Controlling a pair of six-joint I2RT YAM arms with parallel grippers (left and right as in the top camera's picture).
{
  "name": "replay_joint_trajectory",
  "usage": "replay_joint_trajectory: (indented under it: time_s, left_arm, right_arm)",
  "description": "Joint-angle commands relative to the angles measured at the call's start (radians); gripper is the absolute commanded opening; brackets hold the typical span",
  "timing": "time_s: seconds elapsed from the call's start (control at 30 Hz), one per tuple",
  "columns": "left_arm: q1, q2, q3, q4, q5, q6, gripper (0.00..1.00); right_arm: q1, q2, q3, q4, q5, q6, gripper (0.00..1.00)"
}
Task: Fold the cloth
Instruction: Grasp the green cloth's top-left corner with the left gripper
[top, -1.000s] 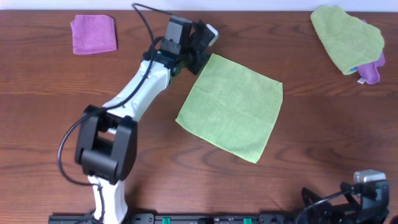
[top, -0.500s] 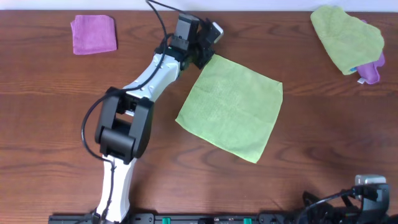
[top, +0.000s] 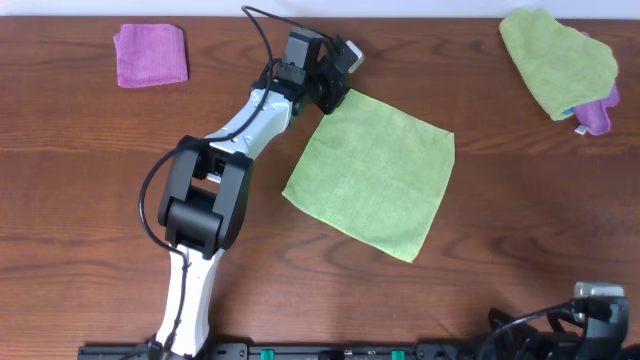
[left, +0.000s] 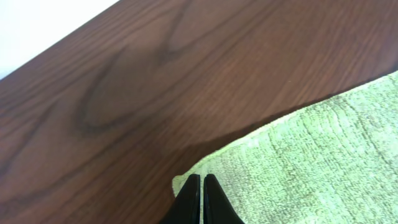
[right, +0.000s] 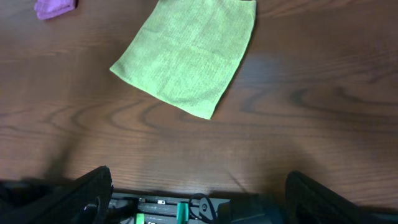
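A light green square cloth (top: 372, 178) lies flat on the wooden table, turned like a diamond. My left gripper (top: 333, 93) is at its top-left corner. In the left wrist view the two black fingers (left: 202, 183) are pressed together above the cloth's corner (left: 298, 168). The right arm is parked at the bottom right of the table (top: 590, 310). Its fingers (right: 199, 193) are spread wide apart and empty, and its view shows the cloth (right: 186, 56) far ahead.
A folded purple cloth (top: 151, 54) lies at the back left. A crumpled green cloth (top: 556, 58) over a purple one (top: 598, 115) lies at the back right. The table's back edge (left: 37, 37) is close behind my left gripper.
My left arm has come down and moved a little to the right, bringing its gripper above the green cloth's top-left corner. The cloth has not moved. The right arm has sunk slightly lower.
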Motion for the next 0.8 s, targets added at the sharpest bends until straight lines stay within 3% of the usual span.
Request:
replay_joint_trajectory:
  time_s: [0.0, 0.23, 0.77]
  left_arm:
    - [-0.003, 0.029, 0.020, -0.010, 0.035, -0.015, 0.06]
    - [-0.003, 0.031, 0.017, -0.053, 0.016, -0.013, 0.06]
    - [-0.004, 0.114, 0.018, 0.049, -0.027, -0.060, 0.05]
  right_arm:
    - [0.016, 0.000, 0.000, -0.002, 0.010, 0.018, 0.88]
    - [0.016, 0.000, 0.000, -0.003, 0.011, 0.018, 0.88]
    - [0.016, 0.000, 0.000, -0.005, 0.011, 0.023, 0.88]
